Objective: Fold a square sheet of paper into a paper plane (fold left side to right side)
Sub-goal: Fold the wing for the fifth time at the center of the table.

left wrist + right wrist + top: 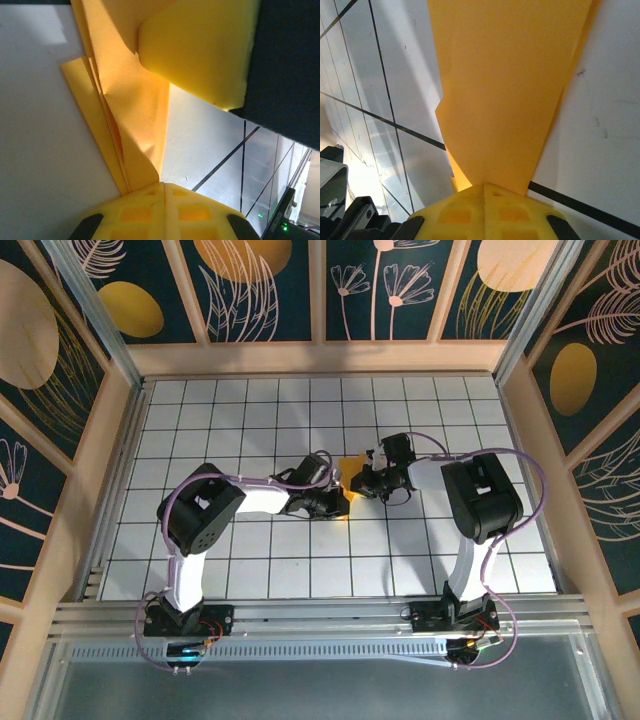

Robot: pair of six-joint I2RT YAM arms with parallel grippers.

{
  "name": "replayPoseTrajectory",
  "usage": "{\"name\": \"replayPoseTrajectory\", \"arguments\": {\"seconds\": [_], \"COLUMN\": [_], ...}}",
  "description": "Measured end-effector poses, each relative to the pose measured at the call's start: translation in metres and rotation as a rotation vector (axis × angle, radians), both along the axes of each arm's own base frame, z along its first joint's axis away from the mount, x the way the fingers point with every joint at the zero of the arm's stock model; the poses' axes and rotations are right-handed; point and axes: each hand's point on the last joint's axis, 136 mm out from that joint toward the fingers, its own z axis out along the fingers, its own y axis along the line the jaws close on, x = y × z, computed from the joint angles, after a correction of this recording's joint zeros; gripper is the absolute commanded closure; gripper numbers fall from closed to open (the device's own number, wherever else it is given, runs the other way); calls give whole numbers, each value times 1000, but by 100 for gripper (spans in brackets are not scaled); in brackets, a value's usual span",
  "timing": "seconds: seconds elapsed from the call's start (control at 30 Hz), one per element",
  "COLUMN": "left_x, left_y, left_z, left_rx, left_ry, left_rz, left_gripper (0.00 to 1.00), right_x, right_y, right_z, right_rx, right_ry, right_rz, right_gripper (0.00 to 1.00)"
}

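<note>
White grid-tiled table (250, 560), blue patterned walls: square sheet of paper (510, 90), creased into layers, lies at centre, clamped by both fully closed jaws, left jaws from 9 o'clock, right jaws from 3 o'clock, its long axis running toward 12 o'clock from each.

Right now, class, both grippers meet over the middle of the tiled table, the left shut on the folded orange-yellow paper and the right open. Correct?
Not quite. The right gripper is not open: the right wrist view shows it shut on the folded orange-yellow paper. The rest stands: the left gripper is shut on it too, over the middle of the tiled table.
</note>
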Motion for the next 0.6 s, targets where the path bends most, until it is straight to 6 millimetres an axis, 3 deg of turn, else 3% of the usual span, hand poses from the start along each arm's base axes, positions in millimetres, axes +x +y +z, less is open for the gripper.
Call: {"name": "replayPoseTrajectory", "arguments": {"seconds": [0.47, 0.6], "left_x": [1, 1], "left_y": [0, 0], "left_z": [-1, -1], "left_rx": [60, 62], "left_ry": [-26, -28], "left_rz": [-13, -13], "left_gripper": [100, 100], "right_x": [3, 14], "right_y": [-2, -11], "right_z": [4, 10], "right_rx": [-30, -58], "right_ry": [0, -22], "right_rz": [-11, -40], "right_gripper": [100, 100]}}
